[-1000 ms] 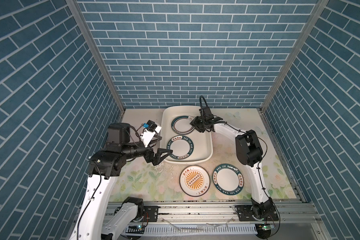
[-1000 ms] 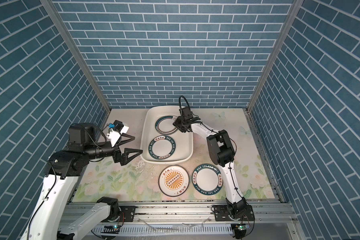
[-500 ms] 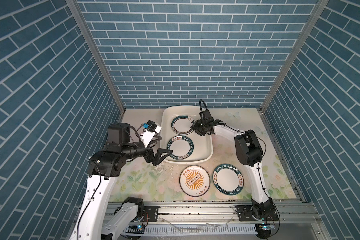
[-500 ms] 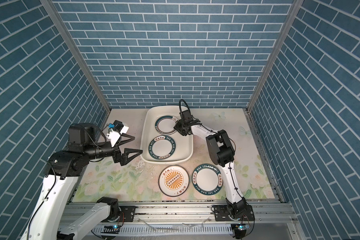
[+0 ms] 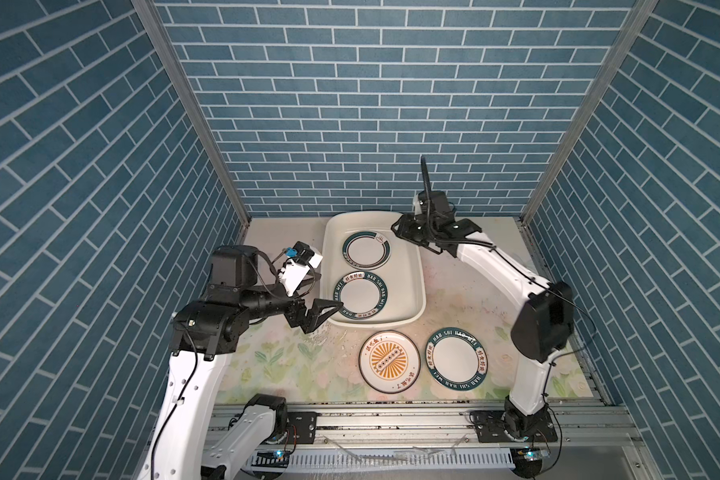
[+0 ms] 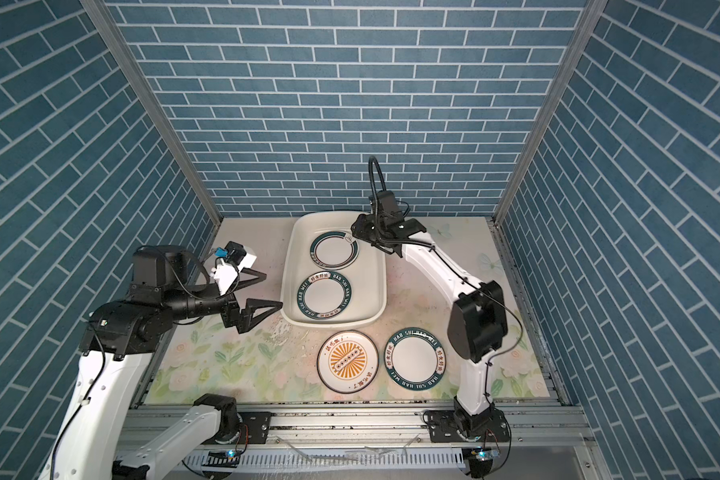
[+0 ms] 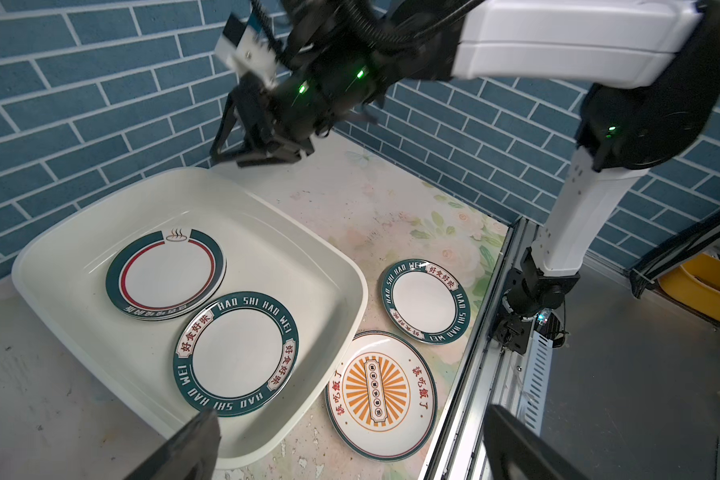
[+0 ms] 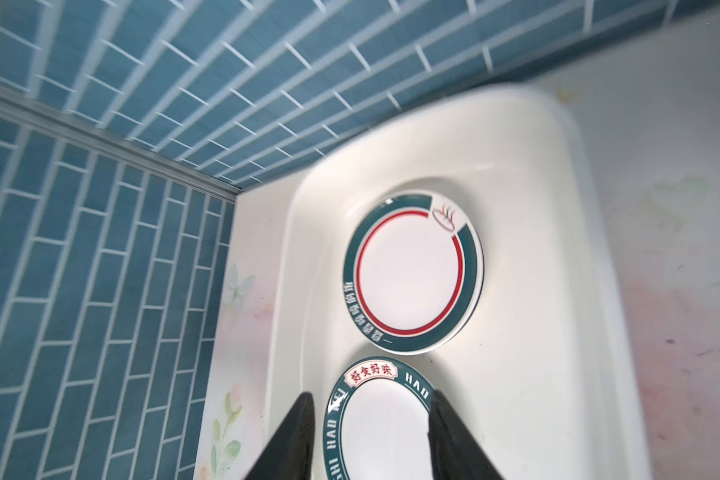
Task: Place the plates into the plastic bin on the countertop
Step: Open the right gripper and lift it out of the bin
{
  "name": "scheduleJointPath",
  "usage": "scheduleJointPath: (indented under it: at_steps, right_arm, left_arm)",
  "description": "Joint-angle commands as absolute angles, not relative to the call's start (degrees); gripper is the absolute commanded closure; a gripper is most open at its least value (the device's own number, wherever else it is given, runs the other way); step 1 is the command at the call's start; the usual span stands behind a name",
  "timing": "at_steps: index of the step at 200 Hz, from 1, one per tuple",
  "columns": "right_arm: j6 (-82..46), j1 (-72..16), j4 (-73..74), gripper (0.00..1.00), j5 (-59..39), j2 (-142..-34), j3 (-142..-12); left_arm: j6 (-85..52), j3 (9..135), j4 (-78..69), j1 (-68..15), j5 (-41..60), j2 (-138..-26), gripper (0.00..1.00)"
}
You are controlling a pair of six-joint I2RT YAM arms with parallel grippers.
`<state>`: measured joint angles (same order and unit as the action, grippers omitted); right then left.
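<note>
Two plates remain on the desk (image 5: 292, 365): the sunburst plate (image 5: 389, 361) and, just beside it, the loose lettered plate (image 5: 456, 359). Two more show inside the plastic bin (image 5: 406, 282): the emblem plate (image 5: 366, 254) at the far end and the binned lettered plate (image 5: 362, 296) at the near end.

Change: one second ago the right end effector (image 8: 370, 398) sat at the emblem plate's rim. It has since drawn back and now hangs above the bin's far right corner, jaws apart with nothing between them. Judgement: that placement is complete, and the right arm is free to fetch one of the two plates on the desk.

The left end effector (image 6: 273, 289) has not moved. It hovers at the bin's near left corner, jaws spread wide and empty.

Limits of view:
- The right wrist view is motion-blurred, and the binned lettered plate is cut off at its edge.
- The left wrist view appears to show a second rim under the emblem plate; how many plates are stacked there cannot be told.
- The left end effector does not touch the bin rim
</note>
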<state>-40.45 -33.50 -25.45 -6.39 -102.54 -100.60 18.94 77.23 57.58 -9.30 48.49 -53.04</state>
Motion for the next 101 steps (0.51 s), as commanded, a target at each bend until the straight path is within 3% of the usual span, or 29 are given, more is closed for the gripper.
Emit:
scheduleJointPath:
  at_steps: [1, 60, 101]
  right_arm:
    - [-31.55, -33.8, -34.45, 0.56, 1.22, -92.01, -93.96]
    - [-39.92, -30.53, -50.81, 0.57, 13.68, -66.02, -70.01]
    - [-52.29, -22.09, -61.92, 0.49, 11.5, -50.4, -53.78]
  left_arm:
    - [19.61, 77.47, 58.97, -9.4, 49.12, -52.91, 0.0]
    - [19.6, 76.73, 58.79, -9.45, 50.84, -53.4, 0.0]
    - [19.07, 76.85, 58.11, -9.65, 52.44, -54.39, 0.0]
